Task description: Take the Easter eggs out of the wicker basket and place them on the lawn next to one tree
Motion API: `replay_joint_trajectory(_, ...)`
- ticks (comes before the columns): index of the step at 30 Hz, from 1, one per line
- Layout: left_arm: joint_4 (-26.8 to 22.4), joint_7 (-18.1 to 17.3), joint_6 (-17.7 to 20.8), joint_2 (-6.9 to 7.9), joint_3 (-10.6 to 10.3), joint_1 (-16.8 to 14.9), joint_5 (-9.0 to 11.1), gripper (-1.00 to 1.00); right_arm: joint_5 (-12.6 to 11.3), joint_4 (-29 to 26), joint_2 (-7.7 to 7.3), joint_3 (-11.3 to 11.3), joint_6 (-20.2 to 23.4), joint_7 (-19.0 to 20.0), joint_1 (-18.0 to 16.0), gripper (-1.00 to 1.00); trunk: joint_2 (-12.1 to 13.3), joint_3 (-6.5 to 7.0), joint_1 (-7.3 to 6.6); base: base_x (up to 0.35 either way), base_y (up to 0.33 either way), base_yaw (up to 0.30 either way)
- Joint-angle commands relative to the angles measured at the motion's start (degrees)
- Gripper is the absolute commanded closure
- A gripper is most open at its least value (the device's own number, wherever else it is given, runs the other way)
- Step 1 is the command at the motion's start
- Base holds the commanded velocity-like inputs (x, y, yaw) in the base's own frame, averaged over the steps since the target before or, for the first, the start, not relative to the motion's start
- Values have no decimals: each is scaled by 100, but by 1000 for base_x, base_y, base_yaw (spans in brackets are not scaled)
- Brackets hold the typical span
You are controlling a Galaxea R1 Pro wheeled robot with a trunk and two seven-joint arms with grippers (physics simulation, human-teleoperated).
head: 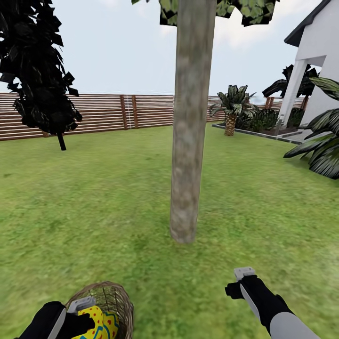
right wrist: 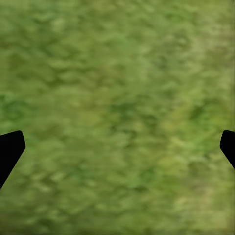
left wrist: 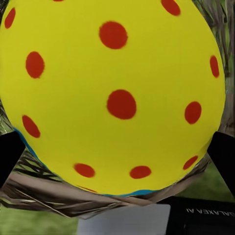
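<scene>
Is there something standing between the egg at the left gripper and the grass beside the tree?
Nothing visible. The egg sits at the left gripper over the basket. From there to the foot of the tree, the lawn shows bare grass. The right gripper hangs off to the side.

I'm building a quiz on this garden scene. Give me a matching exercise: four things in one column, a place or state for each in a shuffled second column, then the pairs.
1. egg
2. right gripper
3. tree
4. basket

a. stands upright straight ahead on the lawn
b. open over bare grass
c. yellow with red dots, between the left gripper's fingers
d. woven, brown, beside the left gripper

Pairs: 1-c, 2-b, 3-a, 4-d
</scene>
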Motion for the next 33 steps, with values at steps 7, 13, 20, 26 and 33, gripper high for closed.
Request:
replay_joint_trajectory(7, -4, -11, 31, -1, 17, -7, 13, 100, 34, -10, -4, 27, 31, 1, -3, -100, 279, 120, -155, 0, 0, 0)
replay_joint_trajectory(13, -5, -11, 31, -1, 18, -7, 13, 100, 34, -10, -3, 25, 29, 1, -2, -100, 520, 228, -287, 0, 0, 66)
replay_joint_trajectory(20, -6, -10, 31, -1, 19, -5, 13, 100, 26, -10, -3, 26, 29, 1, -1, -100, 801, 354, -441, 0, 0, 72)
replay_joint_trajectory(26, -6, -10, 31, 1, 23, -6, 13, 100, 25, -10, -5, 25, 29, 1, -3, -100, 1041, 461, -572, 0, 0, 3)
replay_joint_trajectory(33, -6, -13, 31, -1, 25, -7, 13, 100, 29, -10, -11, 25, 29, 1, -1, -100, 1322, 587, -726, 0, 0, 76)
